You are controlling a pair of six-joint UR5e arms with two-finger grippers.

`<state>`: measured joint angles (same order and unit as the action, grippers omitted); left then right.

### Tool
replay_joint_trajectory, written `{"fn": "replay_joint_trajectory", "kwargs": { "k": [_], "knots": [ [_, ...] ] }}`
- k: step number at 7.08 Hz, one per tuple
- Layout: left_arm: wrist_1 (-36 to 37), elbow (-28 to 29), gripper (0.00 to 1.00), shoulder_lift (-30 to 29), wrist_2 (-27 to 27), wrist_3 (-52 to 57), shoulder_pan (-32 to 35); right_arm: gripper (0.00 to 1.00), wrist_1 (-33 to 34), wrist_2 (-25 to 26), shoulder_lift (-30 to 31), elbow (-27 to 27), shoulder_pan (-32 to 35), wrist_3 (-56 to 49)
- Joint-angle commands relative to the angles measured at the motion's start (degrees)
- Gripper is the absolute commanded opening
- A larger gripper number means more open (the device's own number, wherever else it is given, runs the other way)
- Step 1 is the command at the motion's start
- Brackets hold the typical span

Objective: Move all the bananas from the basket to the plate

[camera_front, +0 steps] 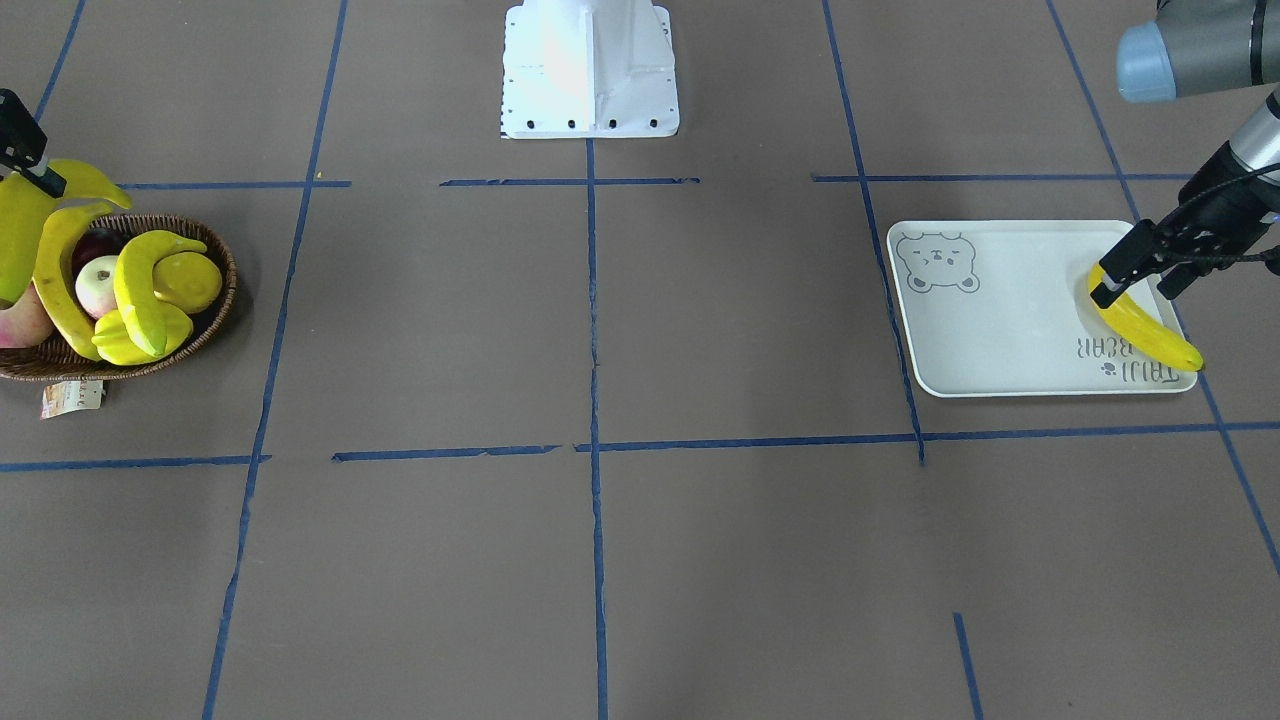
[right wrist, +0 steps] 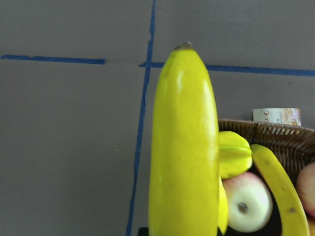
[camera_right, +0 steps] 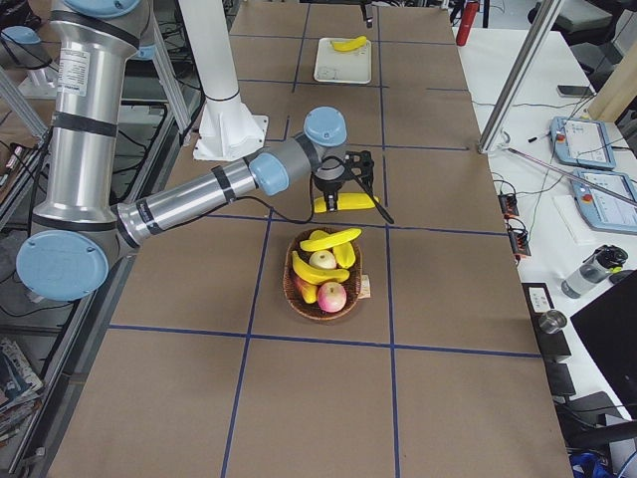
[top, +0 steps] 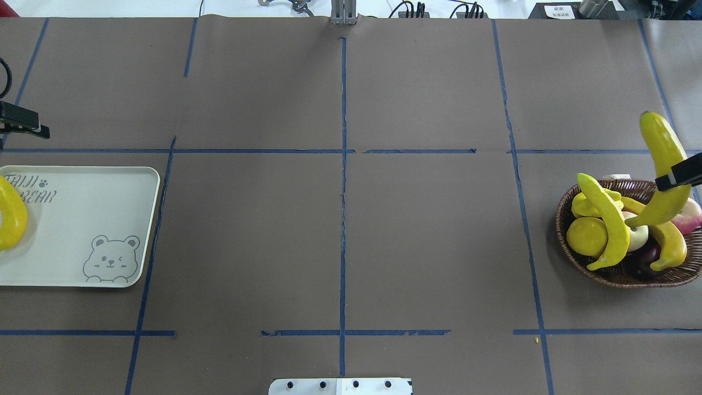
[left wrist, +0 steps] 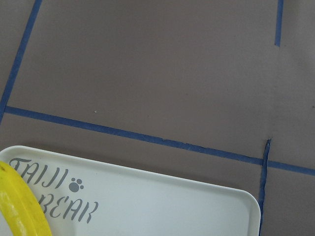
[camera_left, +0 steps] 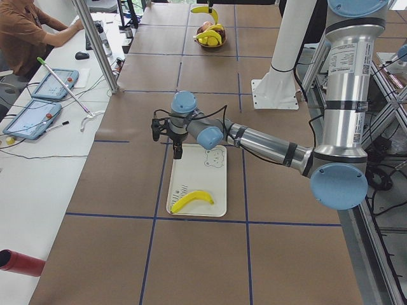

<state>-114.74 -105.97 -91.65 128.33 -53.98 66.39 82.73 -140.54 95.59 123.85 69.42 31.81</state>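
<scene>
Right hand (top: 670,181) is clamped around the middle of one banana (top: 661,142). It's raised above the basket (top: 561,225), and the side views show it clear of the fruit pile. Two more bananas (top: 606,225) lie in the basket on top of a lemon (top: 587,237), a starfruit (camera_front: 135,335) and an apple (right wrist: 245,204). Left hand (camera_front: 1140,290) has its fingers apart and holds nothing. It hangs above the plate (top: 82,219), off the surface in the left side view. The fourth banana (camera_left: 192,200) lies flat on the plate by the grey lettering (left wrist: 54,196), at the opposite corner from the bear face (top: 111,258). Basket and plate are well apart on the tabletop (top: 340,247).
</scene>
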Motion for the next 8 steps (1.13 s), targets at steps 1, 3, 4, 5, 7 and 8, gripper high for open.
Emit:
{"fn": "replay_joint_trajectory", "kwargs": {
  "k": [1,3,4,5,7,8],
  "knots": [
    [-0.5,0.0,1.0,-7.4,0.3,-6.8,-4.9,0.01,0.8,0.0,-14.4,-3.1,-8.1,9.8],
    [-0.8,0.2,1.0,-18.9,0.3,-24.5,-11.2,0.01,0.8,7.1,-23.5,-4.4,-18.7,19.1],
    [-2.5,0.2,1.0,-23.1,0.1,-32.1,-14.1,0.01,0.2,11.6,-26.7,-4.3,-23.6,26.7],
    [-8.6,0.5,1.0,-23.7,-0.4,-38.2,-17.0,0.01,0.1,16.7,-30.8,-4.4,-28.8,31.9],
    [-22.4,1.4,0.99,-24.0,-8.3,-50.7,-24.2,0.02,0.1,24.5,-35.6,-4.4,-36.1,37.5],
    [-27.4,1.3,0.99,-24.0,-12.2,-55.0,-27.3,0.02,0.0,26.4,-36.9,-4.5,-38.2,38.6]
  ]
}}
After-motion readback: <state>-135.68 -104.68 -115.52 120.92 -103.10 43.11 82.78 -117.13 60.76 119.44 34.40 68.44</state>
